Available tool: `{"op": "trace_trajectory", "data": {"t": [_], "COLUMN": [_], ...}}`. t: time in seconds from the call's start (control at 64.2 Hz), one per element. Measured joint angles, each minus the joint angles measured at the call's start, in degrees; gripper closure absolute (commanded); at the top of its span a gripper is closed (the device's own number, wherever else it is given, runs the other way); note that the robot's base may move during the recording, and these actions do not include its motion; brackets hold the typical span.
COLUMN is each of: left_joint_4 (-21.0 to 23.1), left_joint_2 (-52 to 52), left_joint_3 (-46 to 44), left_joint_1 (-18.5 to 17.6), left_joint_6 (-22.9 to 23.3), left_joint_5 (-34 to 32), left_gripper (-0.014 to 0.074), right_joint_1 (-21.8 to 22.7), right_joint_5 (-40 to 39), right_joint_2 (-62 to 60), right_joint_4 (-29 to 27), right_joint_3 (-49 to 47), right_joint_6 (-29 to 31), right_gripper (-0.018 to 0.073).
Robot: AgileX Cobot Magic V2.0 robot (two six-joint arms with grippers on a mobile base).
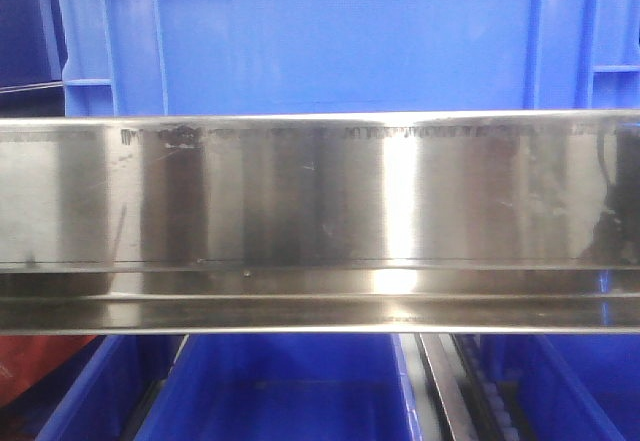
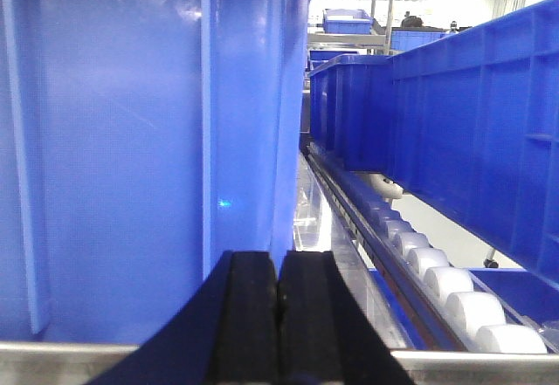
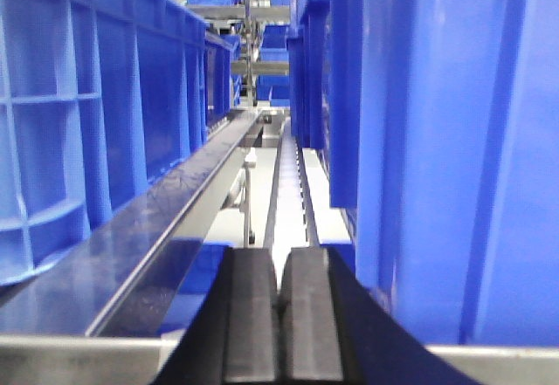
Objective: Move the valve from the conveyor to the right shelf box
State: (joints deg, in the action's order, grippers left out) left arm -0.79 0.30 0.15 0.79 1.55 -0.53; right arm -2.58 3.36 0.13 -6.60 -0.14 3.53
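No valve shows in any view, and the conveyor is partly in view. A shiny brushed-steel front rail of the shelf point(image 1: 320, 196) spans the front view, with a large blue box point(image 1: 330, 36) standing on the level above it. My left gripper point(image 2: 279, 263) is shut, its black pads pressed together with nothing between them, close beside a blue box wall point(image 2: 122, 140). In the right wrist view my right gripper point(image 3: 280, 258) is likewise shut and empty, pointing down a gap between blue boxes point(image 3: 445, 140). Neither gripper appears in the front view.
Below the rail sit more blue boxes point(image 1: 280, 386) and a roller track point(image 1: 480, 391). White rollers point(image 2: 437, 271) run under a row of blue boxes point(image 2: 472, 114) in the left wrist view. A steel shelf rail point(image 3: 166, 237) runs beside the blue boxes point(image 3: 87, 97) at the left of the right wrist view.
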Motion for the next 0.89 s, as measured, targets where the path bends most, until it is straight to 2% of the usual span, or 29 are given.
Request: {"op": "trace_trajectory", "data": {"t": [0.888], "left_joint_4": [0.0], "left_joint_2": [0.0], "left_joint_3": [0.0], "left_joint_1": [0.0], "left_joint_6": [0.0], "left_joint_5": [0.0], "left_gripper": [0.0708], "right_joint_1": [0.0], "right_joint_5": [0.2], "right_joint_2": [0.0], "right_joint_4": [0.0], "right_joint_3": [0.0], "right_joint_6": [0.0], "right_gripper": [0.0722]}}
